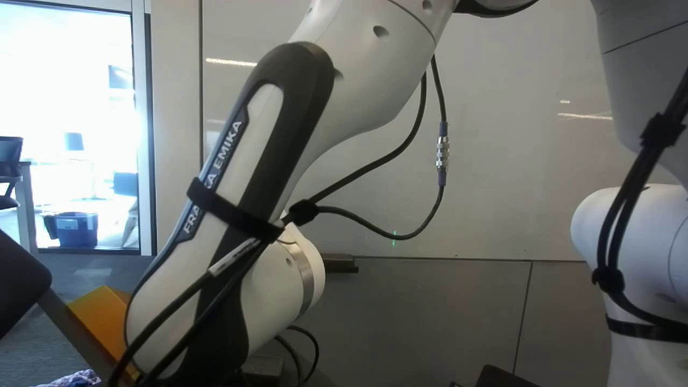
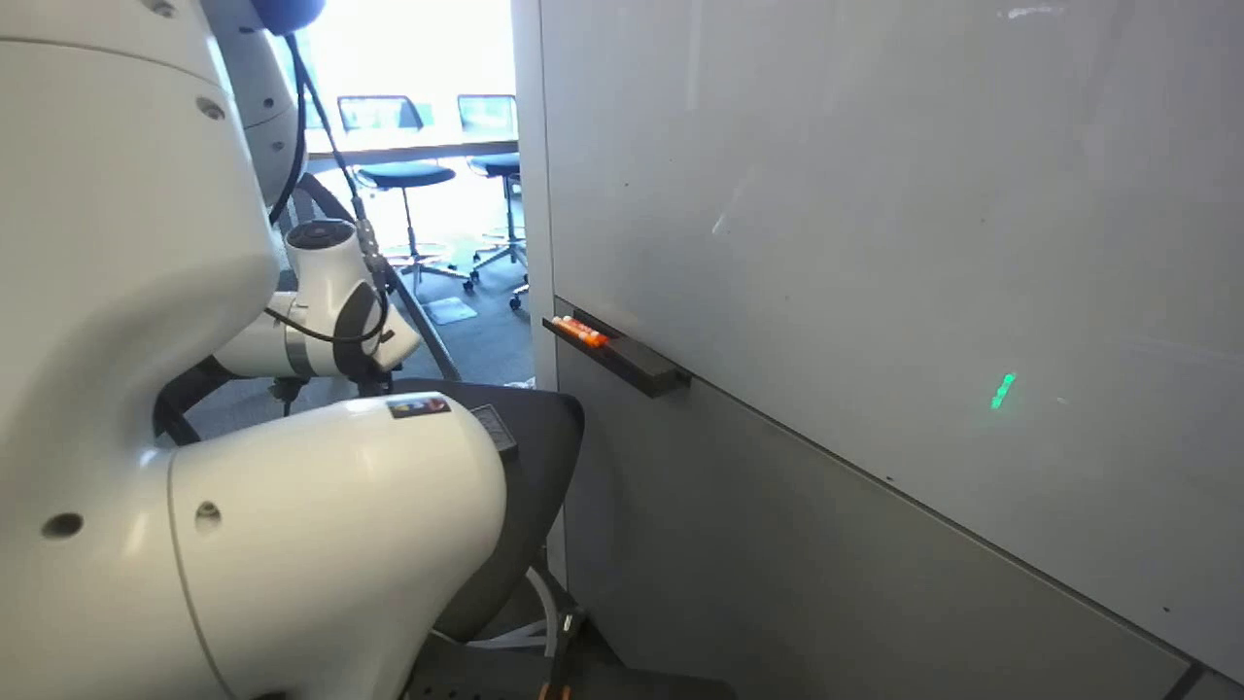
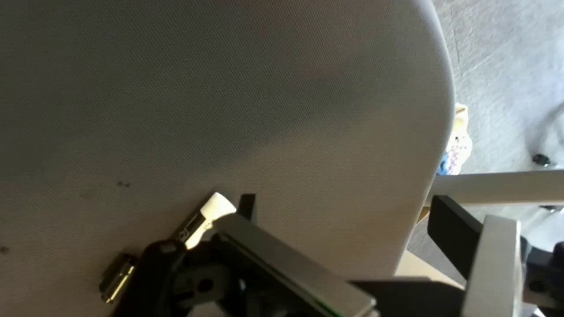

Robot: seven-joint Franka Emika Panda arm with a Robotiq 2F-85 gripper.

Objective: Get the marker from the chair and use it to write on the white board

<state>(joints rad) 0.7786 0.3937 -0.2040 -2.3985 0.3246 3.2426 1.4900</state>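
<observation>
In the wrist view a marker (image 3: 216, 208) with a white end and a black label lies on the grey fabric chair seat (image 3: 286, 110). The left finger hides much of it. A dark shiny cylinder end (image 3: 116, 278) shows beyond that finger; I cannot tell whether it belongs to the same marker. My gripper (image 3: 350, 218) is open, with nothing between its fingers, and the marker is outside the left finger. The gripper is out of view or hidden in both exterior views. The white board (image 1: 510, 161) carries a short green mark (image 1: 394, 236). It also fills the right of an exterior view (image 2: 826, 194).
A small ledge tray (image 2: 671, 382) on the board's lower edge holds orange markers (image 2: 583, 332). A dark seat (image 2: 544, 437) stands beside the arm. An orange block (image 1: 97, 312) and a patterned cloth (image 1: 75, 378) are at lower left. Cables (image 1: 376, 161) hang along the arm.
</observation>
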